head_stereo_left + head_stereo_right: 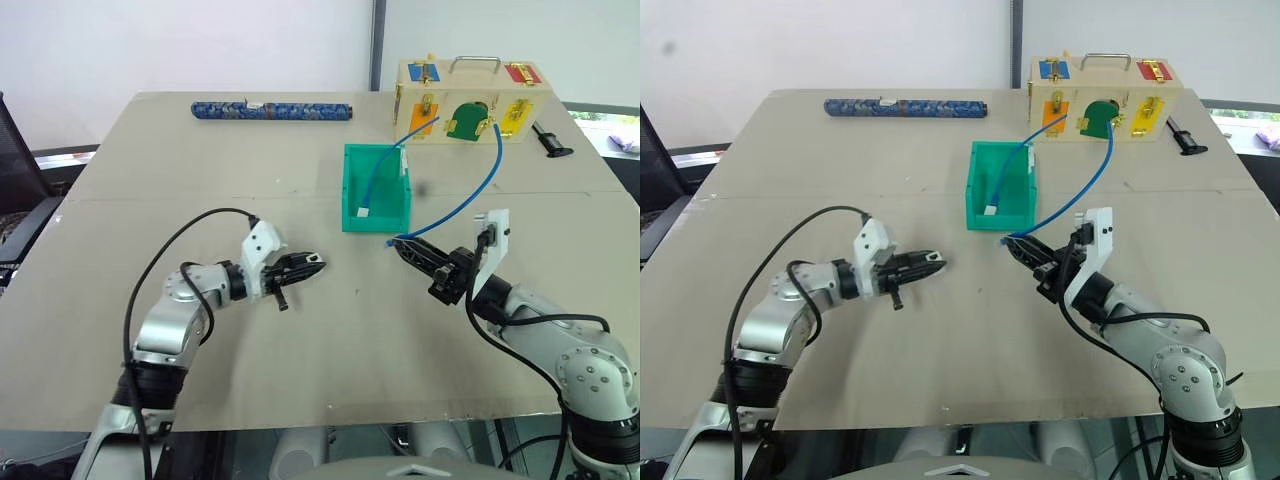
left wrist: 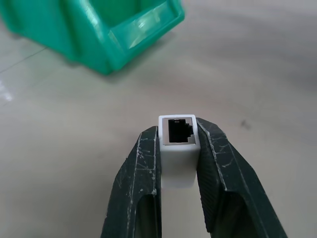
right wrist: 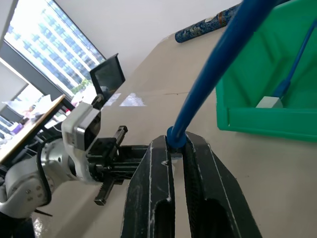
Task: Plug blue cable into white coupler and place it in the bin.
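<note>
My left gripper (image 2: 178, 130) is shut on the white coupler (image 2: 177, 158), whose dark socket faces up toward the wrist camera. It hovers over the table (image 1: 200, 170), left of centre (image 1: 312, 265). My right gripper (image 1: 398, 243) is shut on one end of the blue cable (image 3: 218, 64), which arcs up and back toward the wooden box. The two grippers point at each other with a hand-wide gap between them. The teal-green bin (image 1: 352, 190) stands just behind that gap. Inside it lies another blue cable with a white block (image 3: 270, 102).
A pale wooden box with coloured latches (image 1: 470, 100) stands at the back right, with a small black tool (image 1: 550, 140) beside it. A dark blue patterned roll (image 1: 270, 110) lies along the far edge. Bare table lies in front of and left of the grippers.
</note>
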Action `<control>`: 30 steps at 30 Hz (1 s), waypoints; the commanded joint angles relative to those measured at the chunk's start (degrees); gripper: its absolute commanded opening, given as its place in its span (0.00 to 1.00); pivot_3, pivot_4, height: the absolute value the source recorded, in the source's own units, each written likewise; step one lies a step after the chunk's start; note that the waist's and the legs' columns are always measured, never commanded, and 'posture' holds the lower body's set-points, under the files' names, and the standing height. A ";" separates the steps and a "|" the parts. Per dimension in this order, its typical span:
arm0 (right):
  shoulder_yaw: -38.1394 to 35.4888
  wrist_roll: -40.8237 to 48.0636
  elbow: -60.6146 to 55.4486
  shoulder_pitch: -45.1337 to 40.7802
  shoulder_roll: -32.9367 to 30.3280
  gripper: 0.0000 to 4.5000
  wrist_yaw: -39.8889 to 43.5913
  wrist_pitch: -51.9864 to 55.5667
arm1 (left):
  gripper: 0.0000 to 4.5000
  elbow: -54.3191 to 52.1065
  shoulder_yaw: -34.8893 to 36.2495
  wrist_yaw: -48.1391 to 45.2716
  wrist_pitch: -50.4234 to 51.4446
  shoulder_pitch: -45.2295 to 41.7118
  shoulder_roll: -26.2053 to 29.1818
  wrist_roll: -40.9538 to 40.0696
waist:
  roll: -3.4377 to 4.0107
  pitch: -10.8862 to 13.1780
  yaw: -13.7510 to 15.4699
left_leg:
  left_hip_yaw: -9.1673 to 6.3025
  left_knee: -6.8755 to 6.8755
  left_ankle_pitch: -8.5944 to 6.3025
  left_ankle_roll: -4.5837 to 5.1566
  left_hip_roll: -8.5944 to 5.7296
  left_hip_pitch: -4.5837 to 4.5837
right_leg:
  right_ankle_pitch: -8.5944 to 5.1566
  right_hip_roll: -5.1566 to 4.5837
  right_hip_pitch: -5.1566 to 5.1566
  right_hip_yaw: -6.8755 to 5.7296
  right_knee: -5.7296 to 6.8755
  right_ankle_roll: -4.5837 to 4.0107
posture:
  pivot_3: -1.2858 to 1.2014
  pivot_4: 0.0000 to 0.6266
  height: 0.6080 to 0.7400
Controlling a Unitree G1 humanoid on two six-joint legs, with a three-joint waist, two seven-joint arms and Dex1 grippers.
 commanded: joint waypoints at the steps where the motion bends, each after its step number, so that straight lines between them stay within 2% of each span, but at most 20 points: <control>1: -1.32 -0.34 -1.71 -2.13 -1.18 0.00 1.43 -0.45 | 0.09 -0.97 -1.51 -1.47 0.32 -3.23 -1.39 -1.06 | -0.01 0.00 0.00 | -0.01 0.00 0.00 0.00 -0.02 0.00 | 0.00 0.00 0.00 0.00 0.00 0.00 | 0.52 0.24 1.00; 7: -1.19 -5.70 -1.31 -3.60 -4.66 0.00 4.87 -1.20 | 0.09 7.83 -6.50 -5.49 -7.01 -8.75 -6.03 2.56 | -0.01 0.00 0.06 | -0.02 0.01 0.00 0.00 -0.09 -0.02 | 0.00 0.00 0.00 -0.01 0.00 0.00 | 0.52 0.24 1.00; 10: 1.69 -12.46 -1.04 -4.47 -9.58 0.00 10.28 -1.34 | 0.09 14.29 -8.61 -8.76 -13.38 -11.27 -7.54 4.75 | -0.01 0.00 0.07 | -0.02 0.01 0.00 0.00 -0.13 -0.04 | 0.00 -0.01 0.00 0.00 -0.01 -0.01 | 0.52 0.24 1.00; 14: 5.63 -18.68 1.59 -7.44 -13.08 0.00 16.67 -1.24 | 0.09 25.31 -10.04 -11.48 -24.20 -14.44 -9.81 8.15 | -0.02 0.00 0.01 | -0.02 0.01 0.00 0.00 -0.13 0.00 | 0.00 0.00 0.00 0.01 0.00 -0.01 | 0.52 0.24 1.00; 18: 12.81 -28.11 8.79 -14.58 -15.94 0.00 25.99 -3.16 | 0.09 36.10 -11.17 -14.94 -32.50 -18.21 -11.90 10.77 | -0.05 0.01 0.03 | -0.04 0.07 0.01 0.01 -0.15 -0.04 | 0.01 -0.01 0.00 -0.02 0.00 0.00 | 0.52 0.24 1.00; 25: 20.43 -38.06 19.49 -24.56 -14.23 0.00 38.46 -7.07 | 0.09 45.83 -11.02 -17.60 -41.51 -21.32 -13.37 13.12 | -0.06 0.00 0.15 | -0.11 0.10 0.01 0.01 -0.21 -0.04 | 0.02 -0.06 0.04 -0.06 0.00 0.00 | 0.52 0.24 1.00; 30: 23.60 -43.01 25.79 -28.00 -11.40 0.00 44.73 -9.73 | 0.09 48.28 -10.60 -18.63 -42.96 -22.22 -13.74 13.19 | -0.07 -0.01 0.16 | -0.15 0.14 0.01 0.01 -0.25 -0.04 | 0.02 -0.08 0.06 -0.08 0.03 0.01 | 0.52 0.24 1.00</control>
